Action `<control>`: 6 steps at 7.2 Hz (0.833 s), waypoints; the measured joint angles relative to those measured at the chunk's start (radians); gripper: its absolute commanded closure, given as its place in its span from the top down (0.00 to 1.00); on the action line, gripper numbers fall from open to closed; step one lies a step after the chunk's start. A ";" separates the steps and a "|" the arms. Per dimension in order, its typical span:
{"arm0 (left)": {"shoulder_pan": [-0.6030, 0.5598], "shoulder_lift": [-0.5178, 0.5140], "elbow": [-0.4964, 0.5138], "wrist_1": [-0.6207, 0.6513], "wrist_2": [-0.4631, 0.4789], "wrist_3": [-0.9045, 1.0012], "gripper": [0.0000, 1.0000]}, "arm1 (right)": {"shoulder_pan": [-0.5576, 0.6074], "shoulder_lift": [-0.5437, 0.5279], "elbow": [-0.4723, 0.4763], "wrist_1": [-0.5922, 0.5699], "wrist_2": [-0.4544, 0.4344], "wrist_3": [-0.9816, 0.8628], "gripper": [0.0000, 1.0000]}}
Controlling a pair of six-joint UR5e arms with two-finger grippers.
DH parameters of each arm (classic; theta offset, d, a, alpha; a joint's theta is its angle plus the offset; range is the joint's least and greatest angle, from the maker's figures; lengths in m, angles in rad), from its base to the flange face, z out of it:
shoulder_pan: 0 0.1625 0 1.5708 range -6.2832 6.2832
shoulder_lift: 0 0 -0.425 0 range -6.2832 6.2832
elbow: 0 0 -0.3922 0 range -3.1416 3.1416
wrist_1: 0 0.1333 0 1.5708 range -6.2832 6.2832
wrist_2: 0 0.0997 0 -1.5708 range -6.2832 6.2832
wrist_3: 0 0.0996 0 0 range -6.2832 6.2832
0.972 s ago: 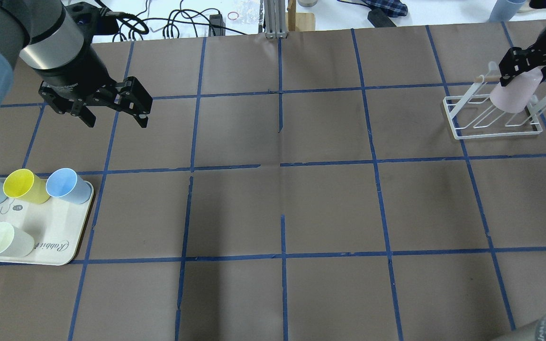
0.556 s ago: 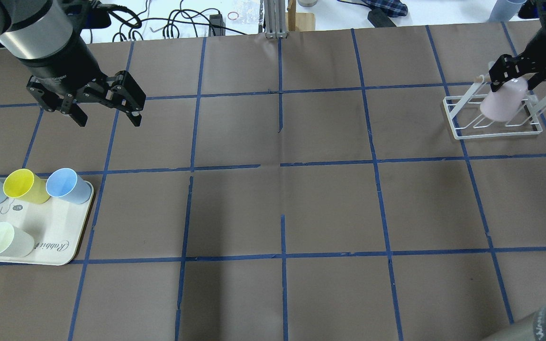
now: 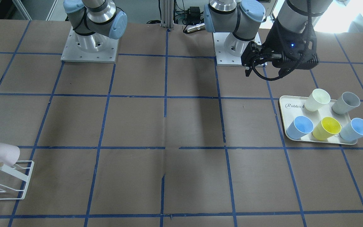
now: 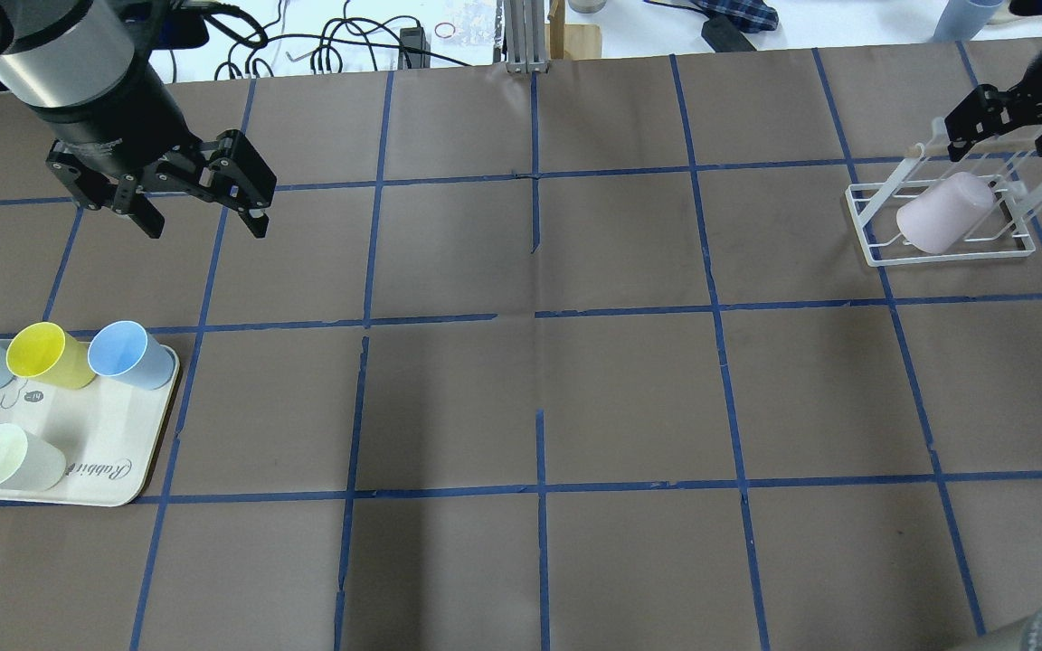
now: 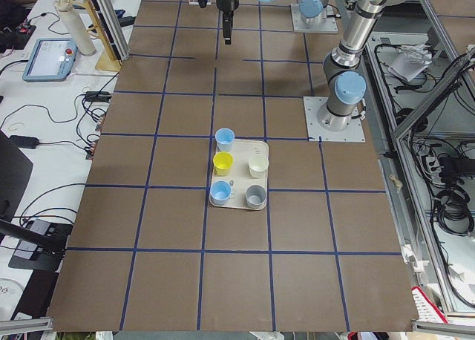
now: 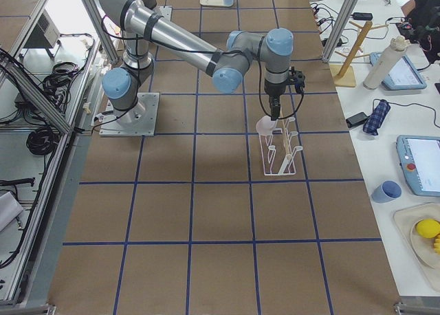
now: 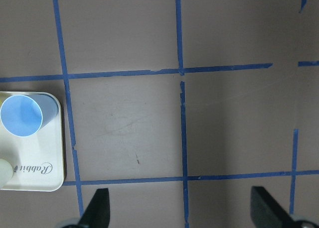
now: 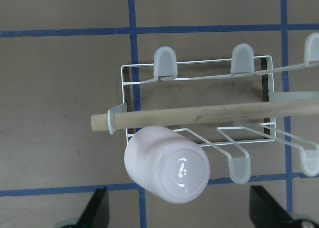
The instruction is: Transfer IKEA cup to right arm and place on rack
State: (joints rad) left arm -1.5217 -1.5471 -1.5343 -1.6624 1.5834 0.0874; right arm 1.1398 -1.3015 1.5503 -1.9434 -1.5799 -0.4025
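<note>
Robotics laboratory: we see the left arm and the right arm, both silver with pale blue joint caps, bolted through steel plates to a wide bench. Brown paper covers the bench, and blue tape marks it off in a grid. Aluminium framing stands at its edge. On the white side table lie a touchscreen teach pendant and loose black cables.
</note>
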 measured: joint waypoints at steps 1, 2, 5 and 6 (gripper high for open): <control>0.000 0.000 0.000 0.001 -0.001 0.000 1.00 | 0.000 -0.028 0.000 0.041 -0.001 0.002 1.00; 0.000 0.001 0.001 0.001 -0.001 0.000 1.00 | 0.003 -0.063 0.000 0.095 -0.002 0.011 1.00; 0.000 0.002 0.002 0.001 -0.001 0.000 1.00 | 0.073 -0.168 0.000 0.263 -0.005 0.134 1.00; 0.000 0.003 0.002 0.001 -0.002 0.000 1.00 | 0.113 -0.194 0.000 0.305 -0.007 0.181 1.00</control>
State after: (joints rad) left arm -1.5217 -1.5440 -1.5325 -1.6616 1.5815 0.0875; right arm 1.2531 -1.4957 1.5499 -1.6388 -1.5871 -0.2214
